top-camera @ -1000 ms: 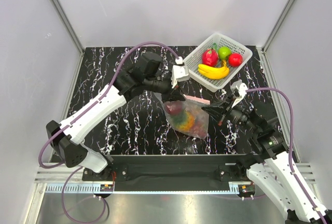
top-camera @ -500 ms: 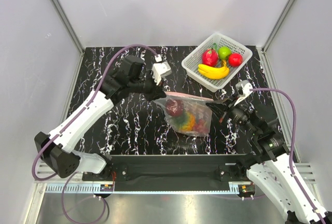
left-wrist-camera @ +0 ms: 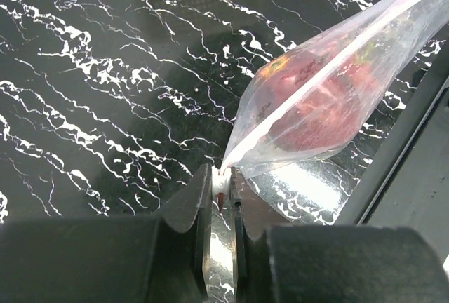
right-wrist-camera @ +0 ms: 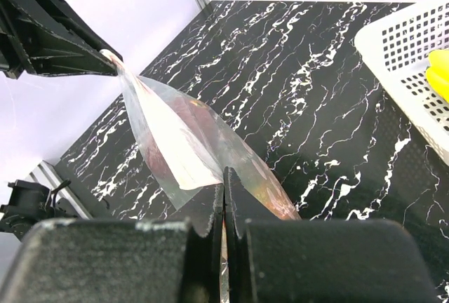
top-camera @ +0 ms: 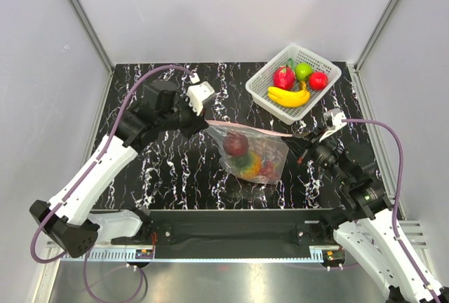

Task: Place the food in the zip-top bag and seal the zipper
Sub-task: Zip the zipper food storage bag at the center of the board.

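The clear zip-top bag (top-camera: 270, 154) hangs stretched between both grippers above the black marbled table. Inside it lies the food: a dark red-purple piece (top-camera: 237, 143) and a green, yellow and orange mango (top-camera: 250, 165). The pink zipper (top-camera: 259, 131) runs taut along the bag's top edge. My left gripper (top-camera: 208, 127) is shut on the zipper's small white slider (left-wrist-camera: 221, 181) at the bag's left corner. My right gripper (top-camera: 299, 137) is shut on the bag's right corner. In the right wrist view the jaws (right-wrist-camera: 224, 177) pinch the plastic (right-wrist-camera: 175, 135) flat. In the left wrist view the bag (left-wrist-camera: 330, 92) bulges with red fruit.
A white lattice basket (top-camera: 261, 78) stands at the back right, holding a yellow banana (top-camera: 288, 97), red fruits (top-camera: 284, 77) and a green one (top-camera: 303, 71). A black rail (top-camera: 231, 213) runs along the table's near edge. Grey walls close in the left, right and back.
My left gripper has travelled leftward along the zipper, from near the basket to the bag's left corner. The bag now hangs flatter and tauter. The right gripper shifted slightly right.
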`<state>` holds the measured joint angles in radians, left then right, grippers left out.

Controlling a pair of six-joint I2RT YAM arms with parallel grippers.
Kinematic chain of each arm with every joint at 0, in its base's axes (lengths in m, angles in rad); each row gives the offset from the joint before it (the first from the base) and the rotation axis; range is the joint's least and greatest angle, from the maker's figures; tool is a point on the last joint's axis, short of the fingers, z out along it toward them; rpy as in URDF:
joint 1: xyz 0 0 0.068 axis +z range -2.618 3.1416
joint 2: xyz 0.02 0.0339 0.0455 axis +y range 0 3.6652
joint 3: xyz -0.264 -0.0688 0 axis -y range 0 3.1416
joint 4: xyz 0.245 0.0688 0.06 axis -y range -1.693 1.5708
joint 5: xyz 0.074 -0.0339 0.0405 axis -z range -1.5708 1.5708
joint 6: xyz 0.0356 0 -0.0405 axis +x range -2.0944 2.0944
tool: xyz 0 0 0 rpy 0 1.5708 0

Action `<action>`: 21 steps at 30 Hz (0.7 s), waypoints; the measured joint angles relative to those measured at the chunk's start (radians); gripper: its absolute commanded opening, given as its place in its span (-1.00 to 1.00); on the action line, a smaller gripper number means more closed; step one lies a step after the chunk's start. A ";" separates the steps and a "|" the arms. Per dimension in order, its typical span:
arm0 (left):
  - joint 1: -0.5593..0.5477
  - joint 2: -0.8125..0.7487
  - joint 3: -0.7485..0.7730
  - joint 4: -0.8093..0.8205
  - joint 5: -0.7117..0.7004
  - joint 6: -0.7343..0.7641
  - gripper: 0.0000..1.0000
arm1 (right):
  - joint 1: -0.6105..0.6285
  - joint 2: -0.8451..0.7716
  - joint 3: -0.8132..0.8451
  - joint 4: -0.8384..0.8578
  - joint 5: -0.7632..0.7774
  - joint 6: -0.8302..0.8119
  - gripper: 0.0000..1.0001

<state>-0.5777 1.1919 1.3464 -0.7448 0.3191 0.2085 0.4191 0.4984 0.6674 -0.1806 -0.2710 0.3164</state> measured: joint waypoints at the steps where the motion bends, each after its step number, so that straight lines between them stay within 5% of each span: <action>1: 0.000 0.000 0.000 -0.002 -0.002 0.000 -1.00 | 0.000 0.000 0.000 0.000 0.001 0.003 -1.00; 7: 0.000 0.000 0.000 -0.012 -0.004 -0.001 -0.91 | 0.003 -0.002 -0.001 0.000 0.013 0.017 -1.00; 14: 0.023 -0.005 0.007 -0.048 0.004 0.006 0.21 | -0.006 0.031 0.000 0.007 0.017 0.008 -0.99; 17: 0.032 -0.027 0.007 -0.040 0.029 0.004 0.48 | -0.007 0.082 0.015 0.023 -0.011 -0.001 -1.00; 21: 0.000 -0.053 0.022 -0.010 0.052 0.026 0.52 | -0.008 0.121 0.029 0.052 -0.071 -0.012 -0.99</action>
<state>-0.5777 1.1385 1.3685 -0.7544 0.3714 0.2340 0.4114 0.6189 0.6960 -0.1287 -0.3420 0.3046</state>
